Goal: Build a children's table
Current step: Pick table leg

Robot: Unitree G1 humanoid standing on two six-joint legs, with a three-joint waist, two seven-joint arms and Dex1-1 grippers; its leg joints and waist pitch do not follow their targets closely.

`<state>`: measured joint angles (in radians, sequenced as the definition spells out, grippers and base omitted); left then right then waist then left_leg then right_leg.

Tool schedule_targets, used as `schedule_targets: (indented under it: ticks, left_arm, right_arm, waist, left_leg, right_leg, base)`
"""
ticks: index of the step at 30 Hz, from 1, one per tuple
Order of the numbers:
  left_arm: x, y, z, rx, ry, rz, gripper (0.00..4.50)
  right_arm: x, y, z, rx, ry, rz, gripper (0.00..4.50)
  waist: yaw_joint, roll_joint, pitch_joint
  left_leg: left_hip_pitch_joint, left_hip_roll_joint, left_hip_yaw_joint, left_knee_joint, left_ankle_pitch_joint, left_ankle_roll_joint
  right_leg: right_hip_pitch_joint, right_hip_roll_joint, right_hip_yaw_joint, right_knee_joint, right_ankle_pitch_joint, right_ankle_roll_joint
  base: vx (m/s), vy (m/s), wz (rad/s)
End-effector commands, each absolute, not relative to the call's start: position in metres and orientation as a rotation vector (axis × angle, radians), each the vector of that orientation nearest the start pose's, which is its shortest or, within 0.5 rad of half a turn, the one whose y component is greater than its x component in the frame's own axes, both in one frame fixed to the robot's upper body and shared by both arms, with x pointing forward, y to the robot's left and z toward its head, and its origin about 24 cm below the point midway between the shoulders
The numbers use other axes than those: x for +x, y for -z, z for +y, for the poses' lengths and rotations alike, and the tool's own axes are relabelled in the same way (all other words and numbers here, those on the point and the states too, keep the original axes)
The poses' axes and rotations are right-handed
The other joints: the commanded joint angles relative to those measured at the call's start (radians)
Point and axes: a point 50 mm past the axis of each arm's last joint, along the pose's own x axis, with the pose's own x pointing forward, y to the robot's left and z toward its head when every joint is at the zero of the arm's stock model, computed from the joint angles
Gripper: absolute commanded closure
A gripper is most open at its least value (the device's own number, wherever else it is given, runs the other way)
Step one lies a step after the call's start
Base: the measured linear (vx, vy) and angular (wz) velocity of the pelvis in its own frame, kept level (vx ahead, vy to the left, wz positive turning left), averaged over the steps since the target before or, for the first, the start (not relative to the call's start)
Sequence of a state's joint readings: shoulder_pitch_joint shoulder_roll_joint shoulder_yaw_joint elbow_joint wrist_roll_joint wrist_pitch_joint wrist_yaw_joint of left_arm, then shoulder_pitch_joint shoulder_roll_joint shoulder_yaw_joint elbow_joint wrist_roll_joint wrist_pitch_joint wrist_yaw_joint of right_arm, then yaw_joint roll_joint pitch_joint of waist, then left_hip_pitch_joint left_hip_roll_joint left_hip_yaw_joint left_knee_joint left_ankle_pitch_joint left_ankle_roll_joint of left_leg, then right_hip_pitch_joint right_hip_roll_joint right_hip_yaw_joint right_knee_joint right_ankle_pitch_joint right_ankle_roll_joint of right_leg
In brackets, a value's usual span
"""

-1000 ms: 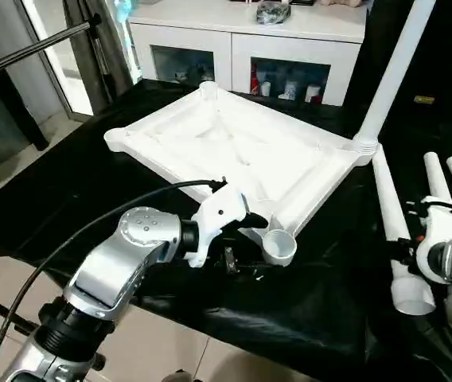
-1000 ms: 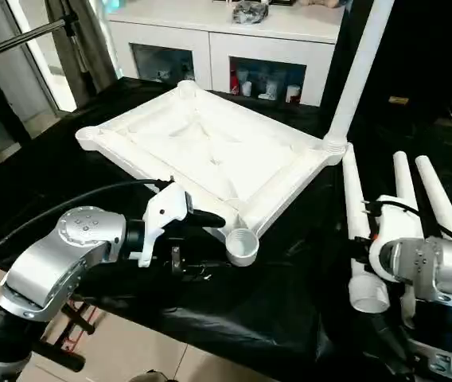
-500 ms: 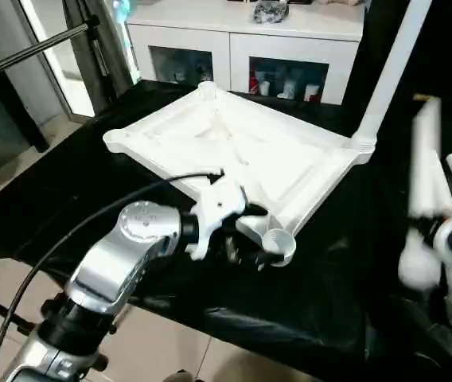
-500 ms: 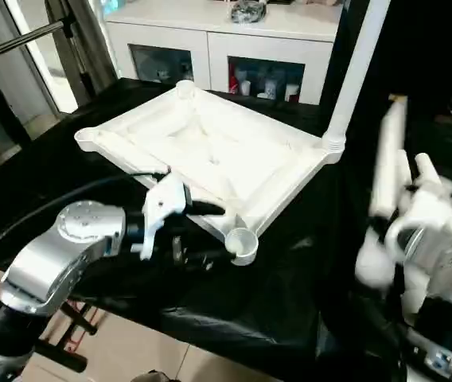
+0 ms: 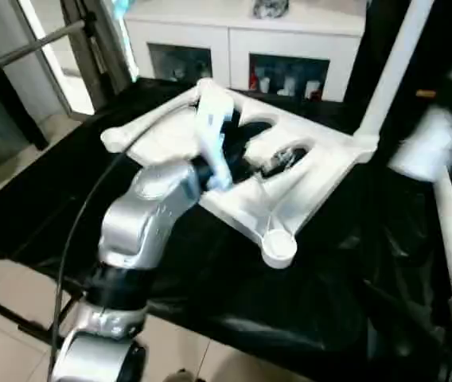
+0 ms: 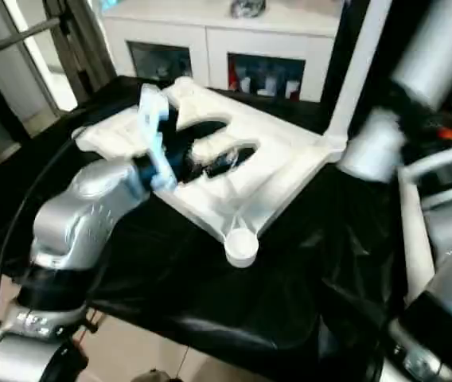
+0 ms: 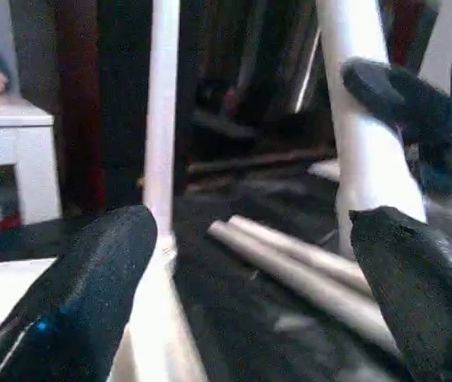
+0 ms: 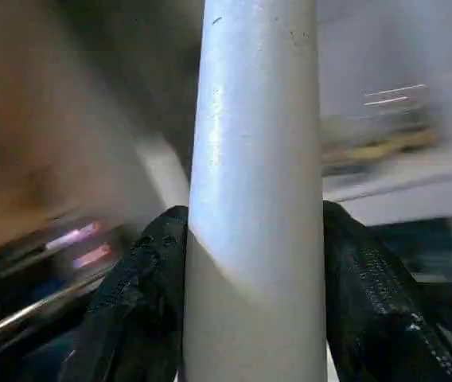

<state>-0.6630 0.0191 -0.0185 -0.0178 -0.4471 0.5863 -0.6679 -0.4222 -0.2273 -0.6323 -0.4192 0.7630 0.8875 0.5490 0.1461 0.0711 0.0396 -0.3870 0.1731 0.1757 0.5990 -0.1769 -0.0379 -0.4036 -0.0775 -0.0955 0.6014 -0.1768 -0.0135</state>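
The children's table top (image 5: 321, 163) lies upside down on the black-covered table, ribs up. One white leg (image 5: 393, 64) stands in its far right corner socket. The near corner socket (image 5: 278, 248) holds nothing. My left gripper (image 5: 270, 151) hovers open over the middle of the underside, with nothing between its fingers (image 7: 91, 294). My right gripper (image 8: 254, 278) is shut on a white tube leg (image 6: 369, 151), lifted off the table to the right of the top. In the left wrist view that held leg (image 7: 365, 159) rises just past the open fingers.
Loose white legs (image 5: 449, 231) lie on the black cloth (image 5: 329, 278) at the right. A white glass-door cabinet (image 5: 234, 48) stands behind the table. A metal bar (image 5: 27, 48) crosses the far left. The floor lies below the table's front edge.
My left arm swung up from beside the near corner socket to above the top's middle. My right gripper raised one leg off the table, up and toward the top.
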Motion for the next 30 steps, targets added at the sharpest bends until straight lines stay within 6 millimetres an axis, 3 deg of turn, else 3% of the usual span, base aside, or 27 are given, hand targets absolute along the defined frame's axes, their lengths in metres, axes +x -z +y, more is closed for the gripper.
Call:
schedule_targets:
  ticks: [1, 4, 6, 10, 17, 18, 21, 26, 30]
  left_arm:
    - [0.315, -0.203, 0.049, -0.371, 1.117, -0.138, 0.00]
    - [0.321, -0.211, 0.041, -0.474, 1.119, -0.110, 0.00]
    - [0.324, -0.213, 0.037, -0.514, 1.124, -0.095, 0.00]
    - [0.326, -0.218, 0.033, -0.591, 1.137, -0.085, 0.00]
    - [0.320, -0.209, 0.025, -0.583, 1.169, 0.018, 0.00]
    - [0.320, -0.208, 0.024, -0.585, 1.166, 0.025, 0.29]
    - [0.323, -0.200, 0.022, -0.570, 1.110, 0.093, 0.42]
    - [0.332, -0.191, 0.023, -0.557, 0.953, 0.149, 0.85]
    - [0.338, -0.191, 0.027, -0.567, 0.862, 0.144, 1.23]
  right_arm:
    - [0.251, -0.205, -0.200, 0.437, -0.788, -0.237, 2.63]
    - [0.251, -0.194, -0.185, 0.444, -0.869, -0.165, 2.63]
    - [0.250, -0.189, -0.177, 0.443, -0.909, -0.130, 2.63]
    - [0.250, -0.182, -0.167, 0.434, -0.944, -0.088, 2.64]
    - [0.251, -0.171, -0.158, 0.391, -0.964, -0.028, 2.64]
    - [0.251, -0.171, -0.158, 0.385, -0.965, -0.027, 2.64]
    - [0.255, -0.169, -0.156, 0.348, -0.935, -0.021, 2.64]
    - [0.266, -0.166, -0.153, 0.310, -0.827, -0.039, 2.64]
    - [0.275, -0.161, -0.149, 0.251, -0.755, -0.034, 2.64]
  waist:
    - [0.007, -0.034, -0.072]
    - [0.014, -0.041, -0.068]
    - [0.015, -0.043, -0.065]
    - [0.023, -0.045, -0.063]
    - [0.024, -0.051, -0.066]
    - [0.025, -0.051, -0.066]
    - [0.026, -0.054, -0.066]
    - [0.022, -0.053, -0.062]
    - [0.019, -0.055, -0.063]
  left_leg:
    - [0.008, 0.045, -0.014, -0.051, -0.055, 0.106]
    - [0.014, 0.047, -0.013, -0.053, -0.090, 0.075]
    - [0.013, 0.047, -0.015, -0.056, -0.106, 0.065]
    - [0.011, 0.045, -0.018, -0.060, -0.125, 0.038]
    - [0.008, 0.049, -0.021, -0.061, -0.103, 0.039]
    - [0.008, 0.049, -0.021, -0.060, -0.101, 0.039]
    - [0.006, 0.050, -0.021, -0.059, -0.087, 0.037]
    - [0.008, 0.047, -0.020, -0.061, -0.112, 0.028]
    - [0.006, 0.048, -0.022, -0.062, -0.111, 0.023]
  right_leg:
    - [0.056, -0.071, 0.046, -0.075, -0.251, -0.122]
    - [0.048, -0.072, 0.046, -0.082, -0.297, -0.120]
    - [0.050, -0.075, 0.047, -0.086, -0.316, -0.113]
    - [0.051, -0.080, 0.048, -0.094, -0.367, -0.071]
    - [0.053, -0.080, 0.051, -0.085, -0.303, -0.070]
    - [0.053, -0.080, 0.051, -0.083, -0.295, -0.073]
    - [0.054, -0.080, 0.052, -0.077, -0.257, -0.086]
    - [0.054, -0.080, 0.050, -0.088, -0.319, -0.068]
    - [0.055, -0.080, 0.051, -0.085, -0.298, -0.060]
  base:
    - [0.000, 0.000, 0.00]
    - [0.000, 0.000, 0.00]
    - [0.000, 0.000, 0.00]
    - [0.000, 0.000, 0.00]
    - [0.000, 0.000, 0.00]
    - [0.000, 0.000, 0.00]
    - [0.000, 0.000, 0.00]
    - [0.000, 0.000, 0.00]
    - [0.000, 0.000, 0.00]
